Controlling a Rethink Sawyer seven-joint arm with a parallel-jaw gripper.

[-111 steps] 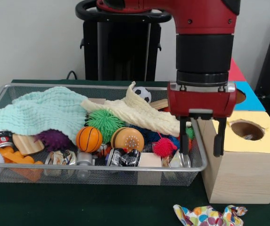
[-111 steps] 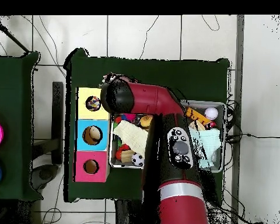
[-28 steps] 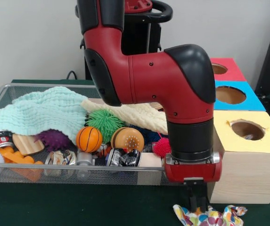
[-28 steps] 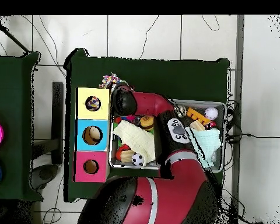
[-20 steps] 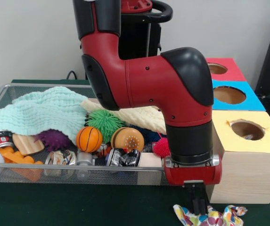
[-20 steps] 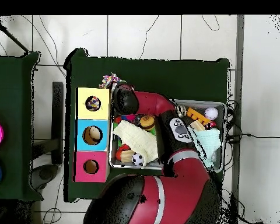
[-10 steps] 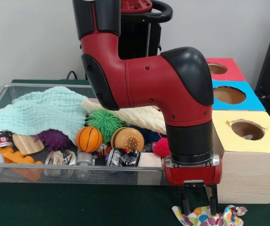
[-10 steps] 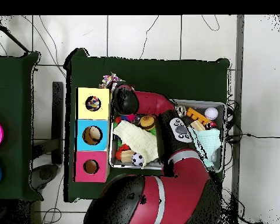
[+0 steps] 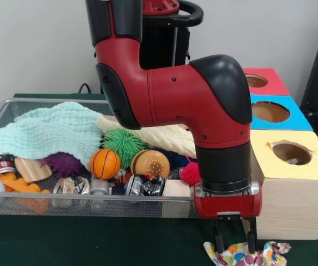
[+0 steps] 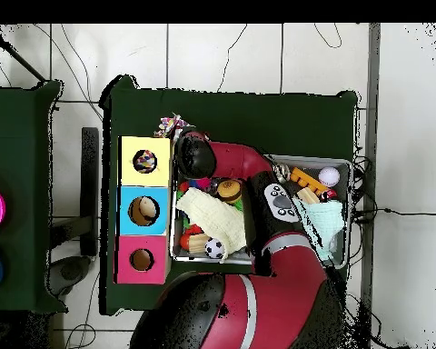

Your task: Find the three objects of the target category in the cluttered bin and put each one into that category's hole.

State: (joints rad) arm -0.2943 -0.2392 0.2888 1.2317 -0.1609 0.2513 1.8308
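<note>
At the bottom right of the front view, the multicoloured cloth (image 9: 246,255) lies crumpled on the green table (image 9: 92,241), its long axis running left to right, directly beneath the gripper (image 9: 235,243). The two fingers stand spread apart, tips at the cloth, holding nothing. The arm (image 9: 203,105) drops vertically between the wire bin (image 9: 109,202) and the yellow-topped box (image 9: 292,188).

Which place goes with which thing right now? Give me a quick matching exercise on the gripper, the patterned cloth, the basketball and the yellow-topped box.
Things:
1. gripper
2. patterned cloth
3. basketball
4. yellow-topped box

Places or states:
A. inside the wire bin, near its front wall
B. on the green table cover, in front of the boxes
C. jaws open, just above the cloth
D. beside the bin, round hole on top

Pairs: 1-C, 2-B, 3-A, 4-D
</note>
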